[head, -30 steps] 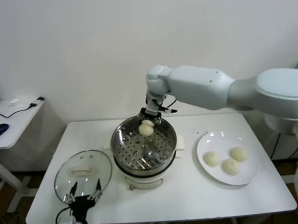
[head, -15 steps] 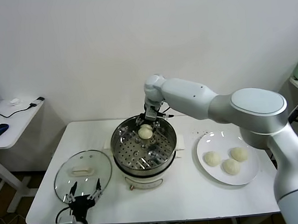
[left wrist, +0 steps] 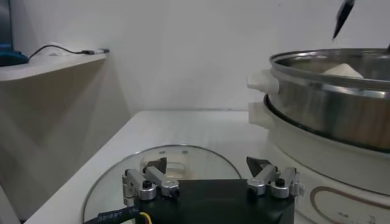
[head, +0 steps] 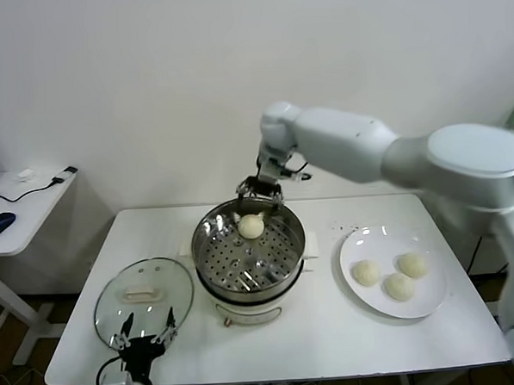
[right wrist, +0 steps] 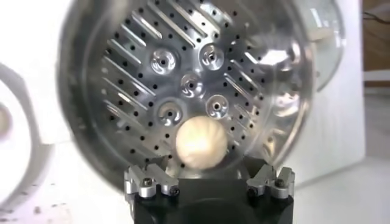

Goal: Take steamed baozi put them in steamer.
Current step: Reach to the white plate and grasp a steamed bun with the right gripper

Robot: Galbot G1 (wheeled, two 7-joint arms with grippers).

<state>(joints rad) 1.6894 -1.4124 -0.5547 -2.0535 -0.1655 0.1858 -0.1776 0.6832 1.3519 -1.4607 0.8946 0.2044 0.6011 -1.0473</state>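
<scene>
Glass lid (head: 143, 295) lies at the near left of the white worktop (head: 333, 335), with the left tool (head: 143, 329) parked over its near edge, fingers spread and empty. Right of the lid stands the steamer (head: 250, 255), and one baozi (head: 252, 226) rests on the far part of its perforated tray. At the right, well apart from the steamer, a white plate (head: 393, 272) carries three more baozi (head: 401, 286). Farthest back, the right tool (head: 259, 192) hangs just above the steamer's far rim, over the bun, fingers spread with nothing between them
</scene>
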